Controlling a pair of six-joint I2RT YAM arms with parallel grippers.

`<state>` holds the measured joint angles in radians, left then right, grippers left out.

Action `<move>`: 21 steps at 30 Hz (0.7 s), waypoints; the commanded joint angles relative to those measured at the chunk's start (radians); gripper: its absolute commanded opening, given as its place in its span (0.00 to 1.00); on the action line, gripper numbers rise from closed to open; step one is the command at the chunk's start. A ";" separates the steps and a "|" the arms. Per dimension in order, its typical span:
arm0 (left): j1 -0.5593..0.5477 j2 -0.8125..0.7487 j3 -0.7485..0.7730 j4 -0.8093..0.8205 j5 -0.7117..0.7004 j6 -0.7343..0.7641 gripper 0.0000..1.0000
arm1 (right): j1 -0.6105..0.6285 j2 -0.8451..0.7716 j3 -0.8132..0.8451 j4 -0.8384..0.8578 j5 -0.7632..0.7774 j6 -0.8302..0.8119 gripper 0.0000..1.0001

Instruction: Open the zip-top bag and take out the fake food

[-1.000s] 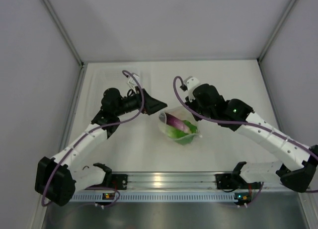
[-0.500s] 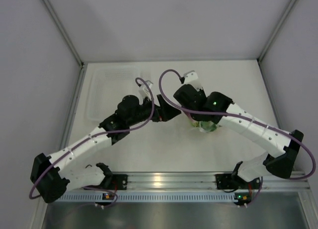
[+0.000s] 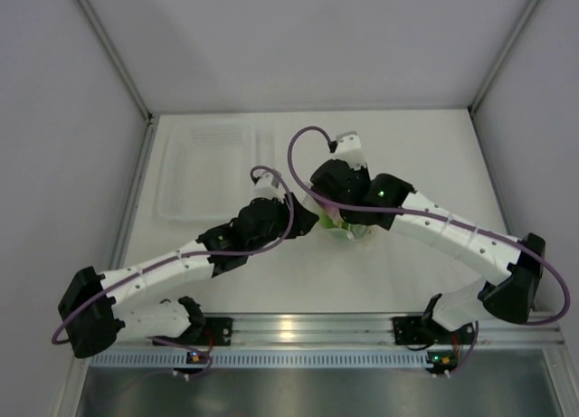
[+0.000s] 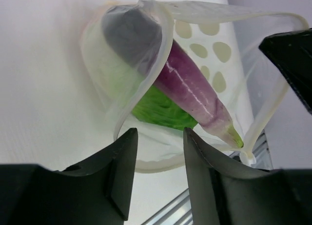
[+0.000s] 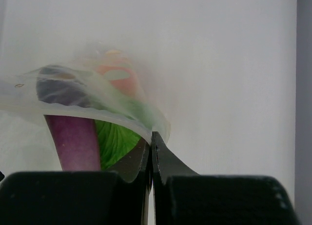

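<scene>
Left arm [image 3: 172,268] dips lower at the centre. The left hand [image 3: 303,220] now sits at the mouth of the zip-top bag [image 4: 214,44], with its jaws narrower than before and a gap still between them. Right arm [image 3: 452,236] stays over the bag and hides most of it from above. The clear tray [image 3: 172,209] at far left, partly covered before, now shows almost fully.
</scene>
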<state>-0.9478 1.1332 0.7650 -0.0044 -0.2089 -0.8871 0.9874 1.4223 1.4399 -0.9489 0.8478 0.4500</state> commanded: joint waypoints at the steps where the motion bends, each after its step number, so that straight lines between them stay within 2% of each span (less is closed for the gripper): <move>1: -0.002 0.026 -0.032 0.007 -0.064 0.004 0.51 | 0.013 -0.042 -0.024 0.076 0.056 0.033 0.00; 5: -0.002 0.066 -0.041 -0.035 -0.079 0.004 0.52 | 0.011 -0.054 -0.033 0.082 0.076 0.032 0.00; 10: 0.009 0.122 -0.049 -0.092 -0.172 -0.001 0.51 | 0.016 -0.083 -0.073 0.104 0.065 0.038 0.00; 14: 0.023 0.111 -0.036 -0.082 -0.083 -0.009 0.52 | 0.031 -0.062 -0.093 0.116 0.053 0.050 0.00; 21: 0.023 -0.018 -0.039 -0.077 -0.061 -0.004 0.52 | 0.054 -0.030 -0.125 0.159 0.057 0.073 0.00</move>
<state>-0.9279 1.2060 0.7193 -0.0986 -0.2760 -0.8913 1.0237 1.3842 1.3262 -0.8742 0.8719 0.4953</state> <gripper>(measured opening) 0.518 0.007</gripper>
